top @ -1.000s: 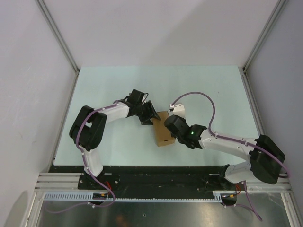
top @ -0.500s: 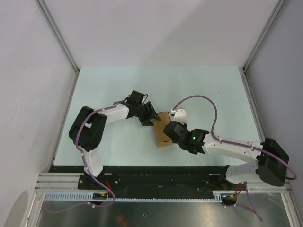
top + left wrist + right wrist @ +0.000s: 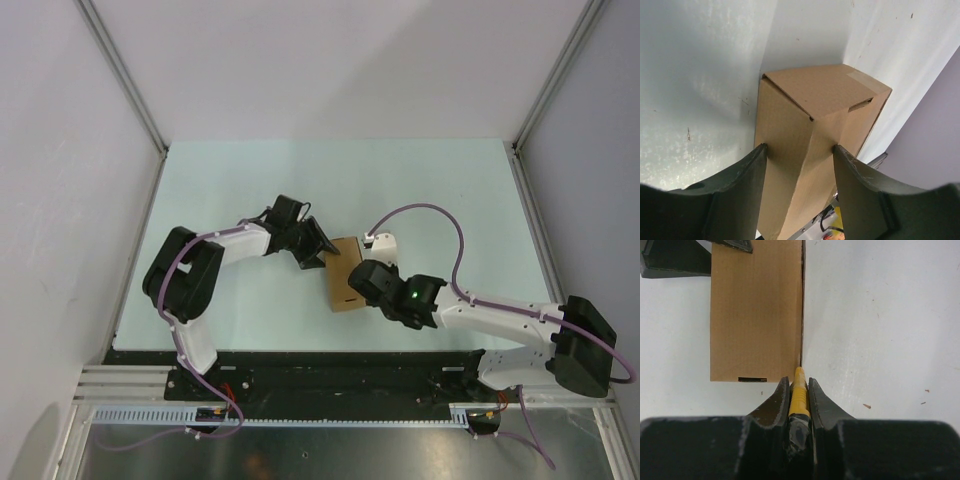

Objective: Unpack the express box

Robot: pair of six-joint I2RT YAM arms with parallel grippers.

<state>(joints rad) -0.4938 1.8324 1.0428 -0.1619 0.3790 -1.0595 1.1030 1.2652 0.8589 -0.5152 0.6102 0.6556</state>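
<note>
The express box, a brown cardboard box, lies in the middle of the table. My left gripper is shut on its far end; in the left wrist view both fingers press the sides of the box. My right gripper is at the box's near right corner, shut on the yellow-and-black utility knife. In the right wrist view the right gripper holds the knife tip against the right edge of the box, next to a slot in its near end.
The pale green table is walled by white panels with metal posts at the back corners. The black base rail runs along the near edge. The left gripper's fingers show at the box's far end.
My right gripper has slid toward the near end of the box along its right side, and the right elbow has swung out to the right. The left arm and the box have hardly moved.
</note>
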